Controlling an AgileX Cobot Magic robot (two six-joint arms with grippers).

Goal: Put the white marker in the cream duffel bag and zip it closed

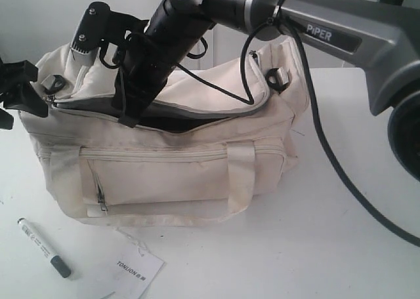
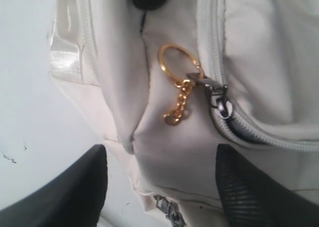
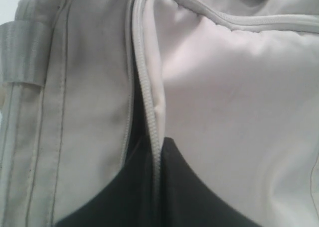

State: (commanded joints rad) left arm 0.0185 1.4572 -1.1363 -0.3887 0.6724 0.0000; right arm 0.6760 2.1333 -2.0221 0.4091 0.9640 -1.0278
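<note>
Both at the cream duffel bag [image 1: 177, 174]: left end effector [image 2: 159, 179] spread wide at its end (gold ring [image 2: 175, 62] visible only there), right end effector [image 3: 155, 157] pinched shut on the flap's zip edge. Lower left, exterior view only: white marker [image 1: 44, 248] on bench [image 1: 295, 246].

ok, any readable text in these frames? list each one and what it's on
"PiPER": on the right arm, grey link, exterior view.
"TONLION": on the paper tag lying on the table; the small characters after it are too blurred to read.
White marker: print on the barrel, too small to read.
Cream duffel bag: no text seen in any view.
</note>
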